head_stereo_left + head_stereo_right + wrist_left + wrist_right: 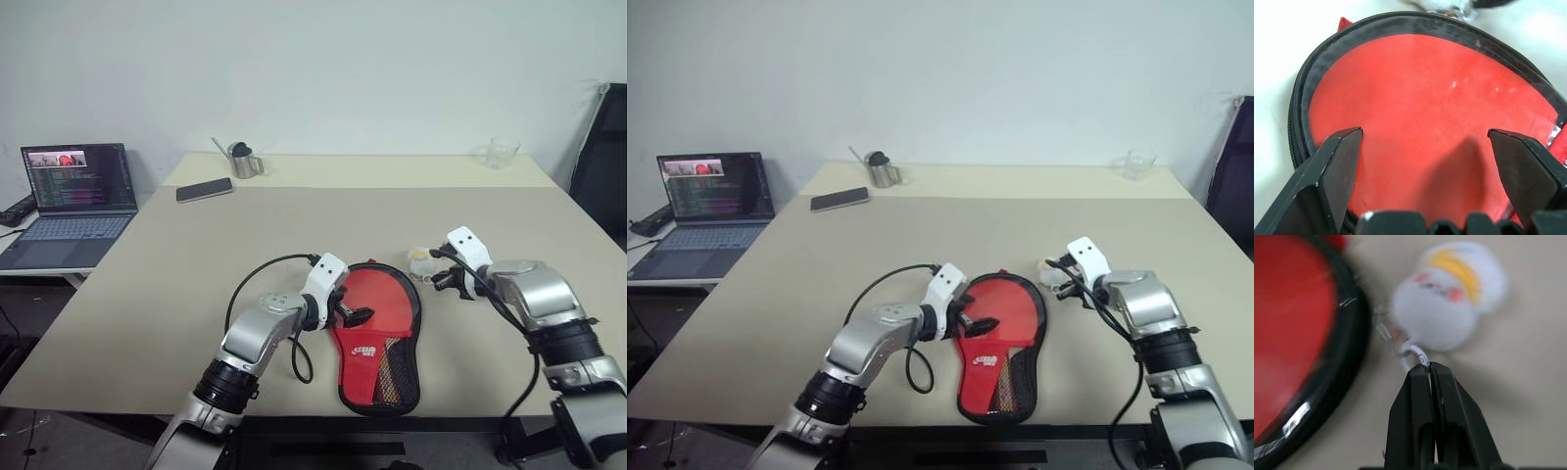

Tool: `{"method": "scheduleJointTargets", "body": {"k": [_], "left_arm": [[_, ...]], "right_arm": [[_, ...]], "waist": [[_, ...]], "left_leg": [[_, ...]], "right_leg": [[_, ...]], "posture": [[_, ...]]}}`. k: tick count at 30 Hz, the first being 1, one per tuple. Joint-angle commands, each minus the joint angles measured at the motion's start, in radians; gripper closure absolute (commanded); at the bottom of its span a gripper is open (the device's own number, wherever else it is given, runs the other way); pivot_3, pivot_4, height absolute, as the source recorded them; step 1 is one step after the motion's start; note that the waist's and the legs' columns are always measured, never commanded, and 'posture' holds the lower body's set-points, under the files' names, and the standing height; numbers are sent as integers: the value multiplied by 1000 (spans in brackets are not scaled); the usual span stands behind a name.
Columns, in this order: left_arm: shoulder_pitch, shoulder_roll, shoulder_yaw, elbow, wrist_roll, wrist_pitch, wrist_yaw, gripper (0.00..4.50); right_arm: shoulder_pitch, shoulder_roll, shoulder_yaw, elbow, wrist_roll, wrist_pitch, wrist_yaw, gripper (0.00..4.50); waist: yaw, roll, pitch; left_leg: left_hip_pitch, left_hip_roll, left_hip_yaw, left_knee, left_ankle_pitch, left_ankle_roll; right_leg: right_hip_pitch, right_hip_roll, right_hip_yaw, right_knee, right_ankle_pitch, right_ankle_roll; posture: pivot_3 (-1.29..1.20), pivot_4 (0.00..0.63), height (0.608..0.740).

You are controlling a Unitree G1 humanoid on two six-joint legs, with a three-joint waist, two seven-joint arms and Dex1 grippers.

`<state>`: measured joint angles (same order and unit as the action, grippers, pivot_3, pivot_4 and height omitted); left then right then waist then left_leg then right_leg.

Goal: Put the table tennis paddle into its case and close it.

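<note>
While the case (378,333) lies near the table's (147,294) front edge with bare tabletop beyond, the left gripper (1425,142) hovers spread wide over its red face, and the right gripper (1425,369), seen close, pinches the white charm's (1449,298) ring.

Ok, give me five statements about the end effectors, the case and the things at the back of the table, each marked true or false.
1. The left end effector is open over the case. True.
2. The right end effector is wide open. False: its fingers are shut, at the thin loop of the white charm.
3. The charm lies on the table beside the case's rim. True.
4. A smartphone lies on the case. False: it lies near the table's far edge.
5. The laptop is closed. False: its screen is lit.
</note>
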<state>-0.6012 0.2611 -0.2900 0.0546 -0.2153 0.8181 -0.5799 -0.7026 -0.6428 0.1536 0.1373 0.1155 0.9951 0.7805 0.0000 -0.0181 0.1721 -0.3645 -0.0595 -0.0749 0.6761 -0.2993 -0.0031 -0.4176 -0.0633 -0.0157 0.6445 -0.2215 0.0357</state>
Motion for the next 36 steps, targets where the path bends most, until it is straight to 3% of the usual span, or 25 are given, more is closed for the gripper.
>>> {"method": "scheduleJointTargets", "body": {"k": [1,16,36], "left_arm": [[9,-4,-35,67,24,11,-15,0],[-6,-14,-46,102,52,-12,-45,0],[-17,-25,-52,128,80,-27,-64,0]], "right_arm": [[28,-65,40,-107,37,21,87,4459],[186,-284,153,-354,84,-73,302,4459],[308,-360,163,-502,130,-168,420,4459]], "waist": [[1,0,0],[14,0,0],[23,0,0]], "left_leg": [[0,0,0,0,0,0],[0,-1,-3,0,0,-1],[0,0,-4,0,-1,-1]], "right_leg": [[0,0,0,0,-2,3],[3,-2,-4,-2,-5,8],[4,-2,-5,-3,-5,8]], "posture": [[0,150,740],[0,150,740],[0,150,740]]}}
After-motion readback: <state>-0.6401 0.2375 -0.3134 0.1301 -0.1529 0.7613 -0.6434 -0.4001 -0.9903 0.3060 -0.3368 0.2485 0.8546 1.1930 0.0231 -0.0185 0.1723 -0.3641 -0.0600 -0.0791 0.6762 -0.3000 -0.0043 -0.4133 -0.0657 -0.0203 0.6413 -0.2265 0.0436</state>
